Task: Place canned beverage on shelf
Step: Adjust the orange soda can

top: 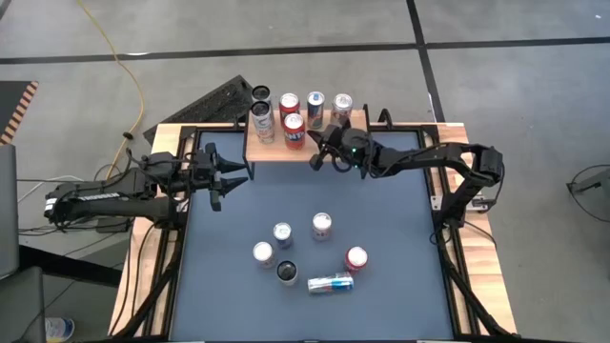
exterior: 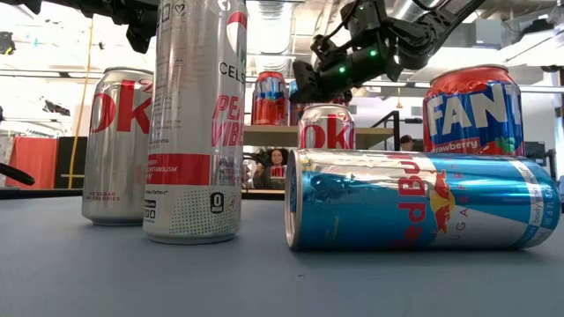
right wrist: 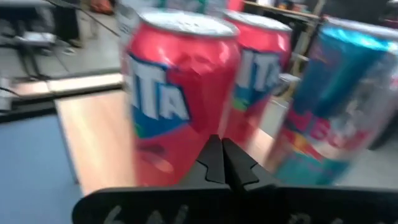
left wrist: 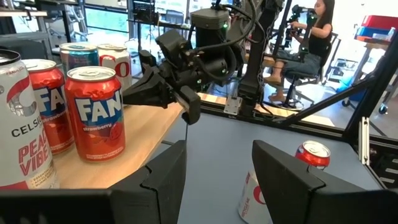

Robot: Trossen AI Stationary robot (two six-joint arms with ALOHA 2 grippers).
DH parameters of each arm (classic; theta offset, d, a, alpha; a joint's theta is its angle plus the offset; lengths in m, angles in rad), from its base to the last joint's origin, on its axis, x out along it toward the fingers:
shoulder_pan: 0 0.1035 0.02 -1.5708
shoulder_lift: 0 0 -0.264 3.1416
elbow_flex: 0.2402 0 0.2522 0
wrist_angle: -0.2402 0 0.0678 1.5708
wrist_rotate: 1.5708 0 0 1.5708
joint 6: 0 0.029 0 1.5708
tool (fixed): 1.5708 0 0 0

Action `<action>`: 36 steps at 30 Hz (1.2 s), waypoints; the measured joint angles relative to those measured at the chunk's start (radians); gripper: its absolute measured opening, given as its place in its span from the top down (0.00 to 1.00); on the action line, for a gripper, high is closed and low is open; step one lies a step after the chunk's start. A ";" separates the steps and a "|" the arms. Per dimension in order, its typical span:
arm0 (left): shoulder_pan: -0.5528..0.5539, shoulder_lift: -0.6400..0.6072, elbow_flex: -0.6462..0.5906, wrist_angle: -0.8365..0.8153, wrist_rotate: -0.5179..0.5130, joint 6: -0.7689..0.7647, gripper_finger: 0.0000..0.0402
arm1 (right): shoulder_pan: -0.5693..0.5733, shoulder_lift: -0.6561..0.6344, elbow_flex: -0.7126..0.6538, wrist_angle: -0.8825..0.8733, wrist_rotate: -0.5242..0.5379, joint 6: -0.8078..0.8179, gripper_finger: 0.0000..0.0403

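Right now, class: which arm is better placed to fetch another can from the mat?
Probably the left: the left gripper hangs open beside the loose cans, while the right gripper is shut at the shelf.

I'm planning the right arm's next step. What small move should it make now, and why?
Probably back the right tool away from the shelf: it is shut, holds nothing, and sits right by the front Fanta can. Six cans remain on the table.

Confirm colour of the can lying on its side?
Blue and silver Red Bull can; clearest in the low view.
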 joint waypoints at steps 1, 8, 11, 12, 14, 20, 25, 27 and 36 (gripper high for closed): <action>0.000 0.000 0.000 -0.001 0.000 0.000 0.57 | 0.004 -0.003 0.000 -0.007 0.008 0.000 1.00; 0.000 0.000 0.000 -0.006 0.008 0.007 0.57 | 0.054 -0.004 0.000 -0.004 0.000 0.000 1.00; 0.000 0.000 0.000 -0.004 0.008 0.008 0.57 | 0.053 -0.004 0.000 -0.002 0.000 0.000 1.00; 0.000 0.000 0.000 -0.004 0.008 0.008 0.57 | 0.051 -0.004 0.000 0.000 0.000 0.000 1.00; 0.000 0.000 0.000 -0.004 0.008 0.008 0.57 | 0.041 -0.004 0.000 0.000 -0.007 0.001 1.00; 0.000 0.000 0.000 -0.003 0.001 0.007 0.57 | 0.014 -0.003 0.000 0.007 -0.068 0.024 1.00; 0.000 0.000 0.000 -0.003 0.000 0.007 0.57 | 0.013 -0.003 0.000 0.031 -0.072 0.023 1.00; 0.000 0.000 0.000 -0.003 0.000 0.006 0.57 | 0.009 -0.003 0.000 0.032 -0.075 0.023 1.00; 0.000 0.000 0.000 0.002 -0.001 0.005 0.57 | -0.026 -0.003 0.000 0.039 -0.104 0.025 1.00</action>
